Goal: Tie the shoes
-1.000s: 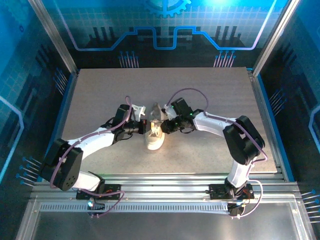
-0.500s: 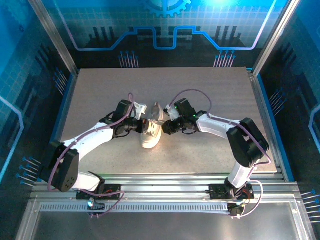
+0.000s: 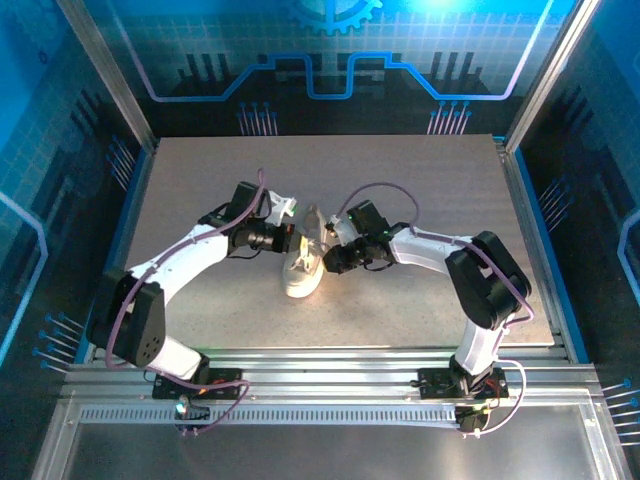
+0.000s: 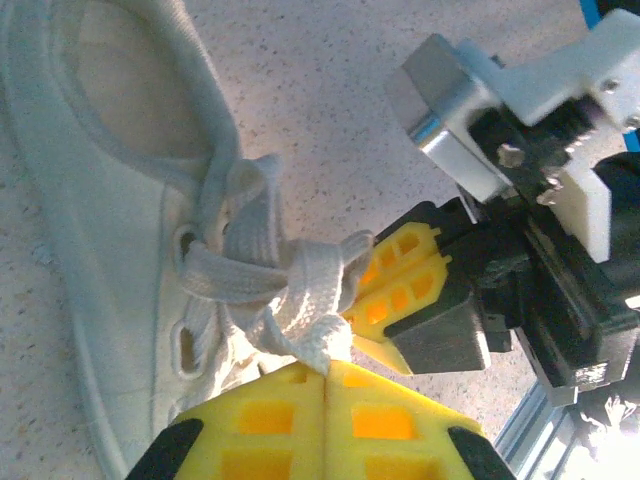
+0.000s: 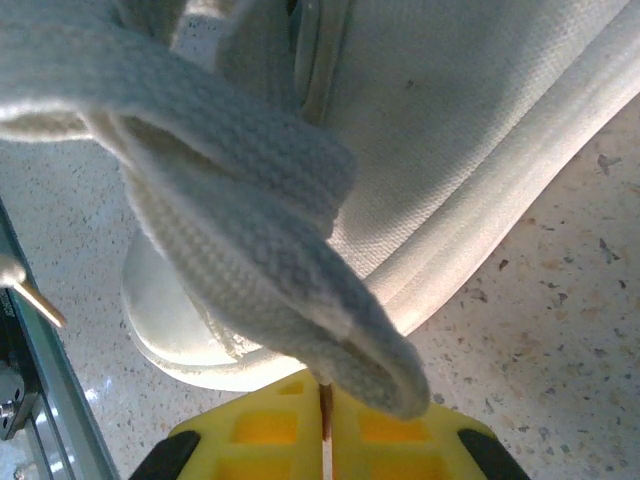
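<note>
The white canvas shoe (image 3: 303, 270) lies mid-table, toe toward the near edge, with both arms meeting over its laces. My left gripper (image 3: 286, 243) is at the shoe's left side, shut on a pale flat lace (image 4: 305, 325) that runs from the crossed lacing into its yellow tips (image 4: 327, 372). In the left wrist view the shoe (image 4: 110, 210) lies at the left and the right gripper's yellow fingers (image 4: 400, 285) are just beyond the laces. My right gripper (image 3: 329, 260) is at the shoe's right side. Its jaws (image 5: 325, 395) are shut on a folded lace loop (image 5: 270, 240) beside the sole (image 5: 500, 190).
The speckled grey table (image 3: 420, 180) stretches open behind and to both sides of the shoe. Aluminium frame rails (image 3: 300, 365) run along the near edge, with blue panel walls around the cell.
The left gripper has risen a little, with its lace. The shoe has shifted slightly left. The right gripper has edged nearer the shoe, still holding its loop.
</note>
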Action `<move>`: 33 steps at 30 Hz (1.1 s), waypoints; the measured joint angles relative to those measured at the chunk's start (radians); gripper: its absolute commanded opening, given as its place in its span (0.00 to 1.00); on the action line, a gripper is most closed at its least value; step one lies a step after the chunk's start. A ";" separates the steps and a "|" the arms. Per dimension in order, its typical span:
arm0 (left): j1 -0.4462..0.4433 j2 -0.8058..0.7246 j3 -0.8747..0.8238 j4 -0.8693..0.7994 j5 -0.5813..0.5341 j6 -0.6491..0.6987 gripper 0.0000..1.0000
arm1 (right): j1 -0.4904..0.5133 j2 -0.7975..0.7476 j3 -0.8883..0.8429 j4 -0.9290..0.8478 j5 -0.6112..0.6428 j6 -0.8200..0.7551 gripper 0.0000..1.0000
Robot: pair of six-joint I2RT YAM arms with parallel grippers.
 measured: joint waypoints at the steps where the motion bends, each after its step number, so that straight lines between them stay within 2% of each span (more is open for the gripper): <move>1: 0.003 0.008 0.014 -0.026 -0.005 0.013 0.00 | 0.000 0.001 0.004 -0.005 -0.003 -0.003 0.10; 3: 0.008 0.025 0.040 -0.071 -0.028 0.037 0.00 | 0.000 0.002 0.010 -0.006 -0.010 -0.009 0.12; 7: 0.008 0.053 0.074 -0.138 -0.095 0.093 0.11 | 0.000 0.008 0.024 -0.008 -0.034 -0.030 0.16; 9: 0.008 0.060 0.076 -0.149 -0.126 0.115 0.15 | 0.000 0.010 0.029 -0.012 -0.042 -0.040 0.24; 11: 0.008 0.066 0.076 -0.151 -0.153 0.135 0.24 | 0.000 0.011 0.030 -0.017 -0.051 -0.054 0.33; 14: 0.008 0.073 0.076 -0.148 -0.187 0.168 0.41 | -0.004 0.011 0.030 -0.031 -0.062 -0.066 0.39; 20: 0.010 0.060 0.066 -0.123 -0.217 0.198 0.56 | -0.069 -0.026 0.009 -0.055 -0.088 -0.082 0.45; 26: 0.023 0.013 0.043 -0.039 -0.182 0.192 0.60 | -0.136 -0.070 -0.010 -0.047 -0.114 -0.081 0.46; 33: 0.023 0.062 0.058 0.035 -0.099 0.166 0.62 | -0.062 -0.069 -0.026 -0.032 -0.093 -0.073 0.45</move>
